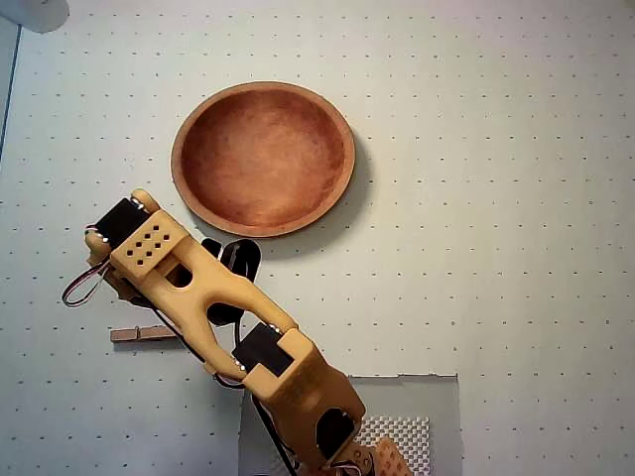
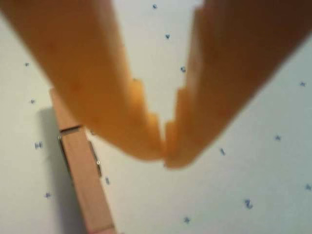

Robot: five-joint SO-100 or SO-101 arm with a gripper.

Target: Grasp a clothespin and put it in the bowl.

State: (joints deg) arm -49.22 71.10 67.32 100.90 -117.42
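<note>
The wooden clothespin (image 1: 139, 334) lies flat on the dotted white table, left of the arm and below-left of the bowl; the arm covers its right end. The reddish-brown bowl (image 1: 263, 157) sits empty at the upper middle of the overhead view. In the wrist view my gripper (image 2: 164, 156) is shut, its two orange fingertips touching with nothing between them. It hovers close over the table, and the clothespin (image 2: 83, 165) lies just left of the left finger (image 2: 97, 87), outside the jaws. In the overhead view the arm hides the gripper.
The orange arm (image 1: 228, 307) runs diagonally from the bottom middle up to the left. A grey plate with a mesh pad (image 1: 427, 407) lies under its base. A pale object (image 1: 30, 12) sits at the top left corner.
</note>
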